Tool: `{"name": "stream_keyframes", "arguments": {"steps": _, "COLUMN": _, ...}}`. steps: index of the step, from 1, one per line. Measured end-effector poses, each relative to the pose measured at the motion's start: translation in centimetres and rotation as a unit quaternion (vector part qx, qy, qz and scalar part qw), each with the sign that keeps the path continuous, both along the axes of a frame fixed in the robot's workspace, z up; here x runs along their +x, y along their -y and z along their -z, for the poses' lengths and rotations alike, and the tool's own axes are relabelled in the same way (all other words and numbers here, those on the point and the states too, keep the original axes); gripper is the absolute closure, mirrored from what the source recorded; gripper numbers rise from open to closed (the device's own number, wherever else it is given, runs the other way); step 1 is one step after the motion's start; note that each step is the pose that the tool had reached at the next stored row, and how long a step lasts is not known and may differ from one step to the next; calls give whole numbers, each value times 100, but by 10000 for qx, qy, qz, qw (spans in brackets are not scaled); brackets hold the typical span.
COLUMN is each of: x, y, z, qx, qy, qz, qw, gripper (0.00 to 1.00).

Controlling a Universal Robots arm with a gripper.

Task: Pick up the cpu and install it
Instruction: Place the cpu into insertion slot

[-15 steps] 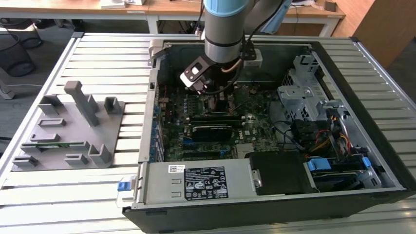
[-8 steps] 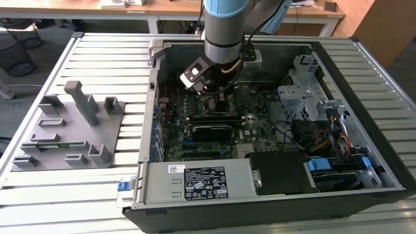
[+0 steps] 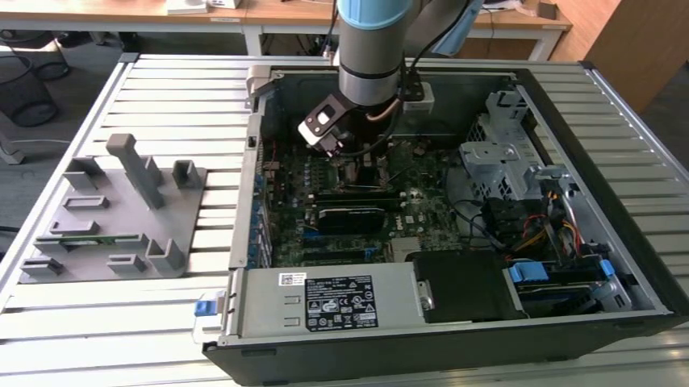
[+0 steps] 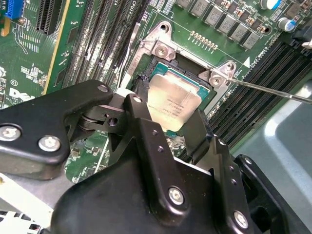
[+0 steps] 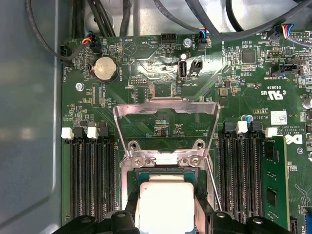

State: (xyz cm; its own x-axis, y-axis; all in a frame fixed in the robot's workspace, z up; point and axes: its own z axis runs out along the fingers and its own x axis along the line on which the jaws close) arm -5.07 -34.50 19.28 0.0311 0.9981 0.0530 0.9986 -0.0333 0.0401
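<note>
Black gripper (image 4: 168, 111) is clamping the shiny silver square cpu (image 4: 175, 97) in the open metal-framed socket (image 4: 163, 48). Install step is running, and seating is calling for flat, square alignment.

Second wrist view: my gripper (image 4: 168, 114) clasps the cpu (image 4: 173, 97) by two opposite edges, silver top up, over the socket (image 4: 163, 48) on the board (image 4: 24, 63); whether it is seated I cannot tell. A thin lever (image 4: 273, 90) lies beside the socket; black slots (image 4: 100, 44) flank it on both sides
</note>
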Motion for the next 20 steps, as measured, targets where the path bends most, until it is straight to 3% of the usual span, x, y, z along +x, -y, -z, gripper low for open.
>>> {"name": "stream_keyframes", "arguments": {"steps": 2, "x": 1, "y": -2, "z": 3, "qx": 4, "qy": 2, "qz": 0, "qw": 10000, "gripper": 46}}
{"name": "stream_keyframes", "arguments": {"steps": 3, "x": 1, "y": -1, "z": 2, "qx": 2, "qy": 1, "qz": 0, "qw": 10000, "gripper": 40}}
{"name": "stream_keyframes", "arguments": {"steps": 12, "x": 0, "y": 0, "z": -13, "qx": 1, "qy": 0, "qz": 0, "qw": 10000, "gripper": 40}}
{"name": "stream_keyframes", "arguments": {"steps": 14, "x": 7, "y": 1, "z": -15, "qx": -1, "qy": -3, "qz": -2, "qw": 10000, "gripper": 47}}
{"name": "stream_keyframes", "arguments": {"steps": 20, "x": 41, "y": 1, "z": -14, "qx": -1, "qy": -11, "qz": -63, "qw": 10000, "gripper": 47}}
